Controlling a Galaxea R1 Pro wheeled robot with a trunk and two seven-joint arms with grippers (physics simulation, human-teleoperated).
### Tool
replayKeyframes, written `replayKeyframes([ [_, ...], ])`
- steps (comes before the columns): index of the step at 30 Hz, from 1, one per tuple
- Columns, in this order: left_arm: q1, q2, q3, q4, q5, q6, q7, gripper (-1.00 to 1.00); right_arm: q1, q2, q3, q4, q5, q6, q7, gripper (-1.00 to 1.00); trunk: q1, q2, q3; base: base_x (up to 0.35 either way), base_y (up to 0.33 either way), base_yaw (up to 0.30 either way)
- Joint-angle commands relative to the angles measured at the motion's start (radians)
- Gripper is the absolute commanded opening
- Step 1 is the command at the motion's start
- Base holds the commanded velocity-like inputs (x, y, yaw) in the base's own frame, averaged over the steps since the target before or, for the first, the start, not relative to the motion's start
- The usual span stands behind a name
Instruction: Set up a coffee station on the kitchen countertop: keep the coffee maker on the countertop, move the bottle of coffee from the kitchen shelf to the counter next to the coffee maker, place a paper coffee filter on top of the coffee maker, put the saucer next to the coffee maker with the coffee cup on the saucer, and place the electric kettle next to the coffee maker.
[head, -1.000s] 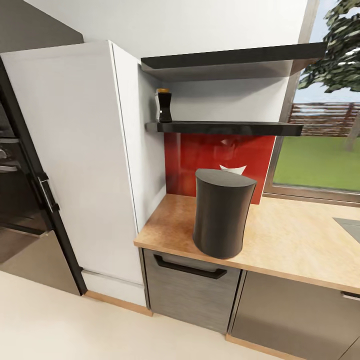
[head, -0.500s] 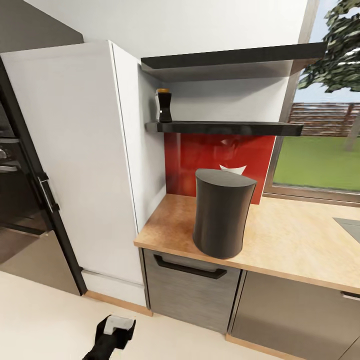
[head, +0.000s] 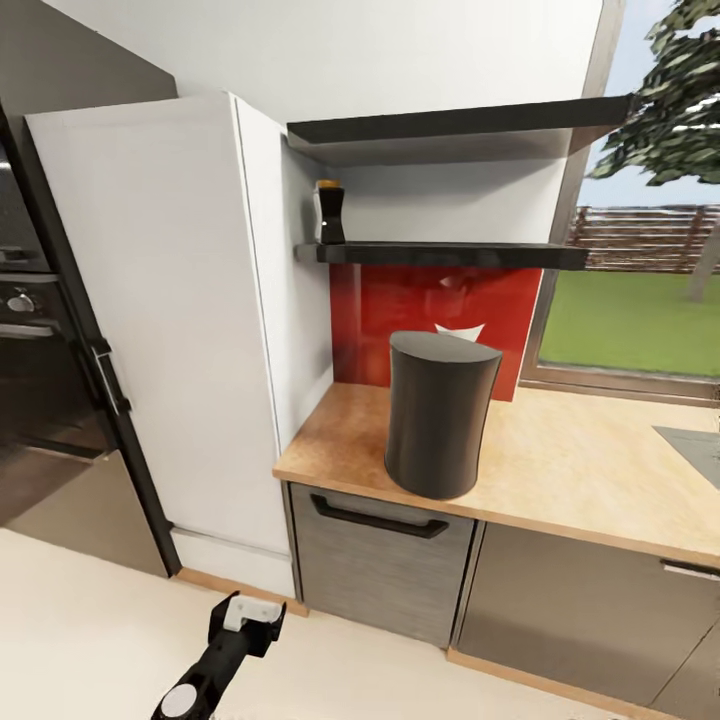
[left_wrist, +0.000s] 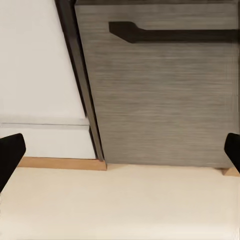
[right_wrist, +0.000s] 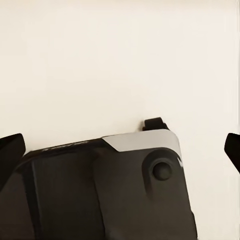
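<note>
The bottle of coffee (head: 328, 212) stands upright at the left end of the lower kitchen shelf (head: 450, 256), close to the side of the tall white cabinet (head: 170, 330). A second black shelf (head: 460, 122) hangs above it, so the free space over the golden-brown cap is limited. Below, the coffee maker (head: 438, 415) stands on the kitchen countertop (head: 580, 470), near its left end, in front of the red wall panel (head: 440, 300).

The left gripper (head: 245, 625) is low, above the floor (head: 100, 630) and well apart from the bottle. In the left wrist view its two dark fingertips (left_wrist: 10, 155) sit at opposite edges, so the fingers are spread wide with nothing between them; the camera faces the grey cabinet front (left_wrist: 165, 95). The right gripper (right_wrist: 120, 150) also has its fingers wide apart and holds nothing.

The step in hand seems to be the reach for the bottle. To do it well, I think the left arm should rise in front of the counter edge, pass clear of the coffee maker, and enter between the two shelves horizontally. It is better to grasp the body of the bottle below the cap and to keep distance from the cabinet wall.
</note>
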Motion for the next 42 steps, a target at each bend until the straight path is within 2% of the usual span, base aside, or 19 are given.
replayKeyframes([
  [1,0.0,0.001,0.001,0.0,-0.009,-0.004,-0.003,1.0,0.0,0.001,-0.002,-0.002,-0.001,0.006,-0.003,1.0,0.0,-0.001,-0.001,-0.072,0.0,0.0],
  [11,-0.024,0.007,0.001,-0.004,-0.011,-0.006,-0.004,1.0,0.0,0.009,-0.005,-0.004,-0.006,0.005,0.0,1.0,0.0,-0.001,-0.001,-0.13,0.0,0.0],
  [14,-0.05,0.003,-0.007,-0.07,-0.013,0.002,-0.014,1.0,0.0,0.011,-0.004,-0.004,-0.005,0.005,0.001,1.0,0.0,-0.001,-0.001,-0.02,0.0,0.0],
  [16,-0.06,0.004,-0.039,-0.184,-0.015,0.081,-0.028,1.0,0.0,0.01,-0.004,-0.005,-0.004,0.005,0.001,1.0,0.0,-0.001,-0.001,-0.005,0.0,0.0],
  [17,-0.064,0.005,-0.059,-0.259,-0.014,0.158,-0.033,1.0,0.0,0.009,-0.004,-0.005,-0.004,0.005,0.001,1.0,0.0,-0.001,-0.001,-0.002,0.0,0.0],
  [19,-0.071,0.0,-0.076,-0.371,-0.013,0.258,-0.037,1.0,0.0,0.008,-0.004,-0.006,-0.003,0.005,0.001,1.0,0.0,-0.001,-0.001,-0.001,0.0,0.0],
  [21,-0.099,-0.005,-0.084,-0.444,-0.012,0.302,-0.042,1.0,0.0,0.009,-0.004,-0.005,-0.003,0.005,0.001,1.0,0.0,-0.001,-0.001,0.0,0.0,0.0],
  [23,-0.144,-0.007,-0.104,-0.492,-0.009,0.343,-0.058,1.0,0.0,0.008,-0.004,-0.005,-0.003,0.005,0.001,1.0,0.0,-0.001,-0.001,0.0,0.0,0.0],
  [27,-0.255,-0.01,-0.135,-0.547,-0.004,0.508,-0.081,1.0,0.0,0.007,-0.003,-0.004,-0.003,-0.018,0.001,1.0,0.0,-0.001,-0.001,0.0,0.0,0.0],
  [29,-0.309,-0.018,-0.139,-0.557,0.007,0.563,-0.094,1.0,0.0,0.007,-0.003,-0.002,-0.002,-0.042,0.0,1.0,0.0,-0.001,-0.001,0.0,0.0,0.0],
  [32,-0.393,-0.043,-0.14,-0.563,0.033,0.617,-0.108,1.0,0.0,0.007,-0.002,0.001,0.001,-0.057,0.0,1.0,0.0,-0.001,-0.001,0.0,0.0,0.0],
  [34,-0.457,-0.052,-0.141,-0.564,0.052,0.684,-0.112,1.0,0.0,0.006,-0.001,0.001,0.002,-0.061,0.0,1.0,0.0,-0.001,-0.001,0.0,0.0,0.0],
  [36,-0.529,-0.056,-0.141,-0.564,0.08,0.749,-0.112,1.0,0.0,0.005,-0.002,0.002,0.003,-0.062,-0.001,1.0,0.0,-0.001,-0.001,0.0,0.0,0.0],
  [39,-0.654,-0.059,-0.14,-0.557,0.13,0.813,-0.105,1.0,0.0,0.0,-0.001,0.002,0.004,-0.063,-0.002,1.0,0.0,-0.001,-0.001,0.0,0.0,0.0],
  [41,-0.751,-0.061,-0.137,-0.543,0.146,0.869,-0.102,1.0,0.001,-0.001,0.0,0.003,0.006,-0.061,-0.002,1.0,0.0,-0.001,-0.001,0.0,0.0,0.0],
  [42,-0.775,-0.062,-0.136,-0.537,0.148,0.885,-0.101,1.0,0.004,-0.001,0.0,0.004,0.007,-0.061,-0.001,1.0,0.0,-0.001,-0.001,0.0,0.0,0.0],
])
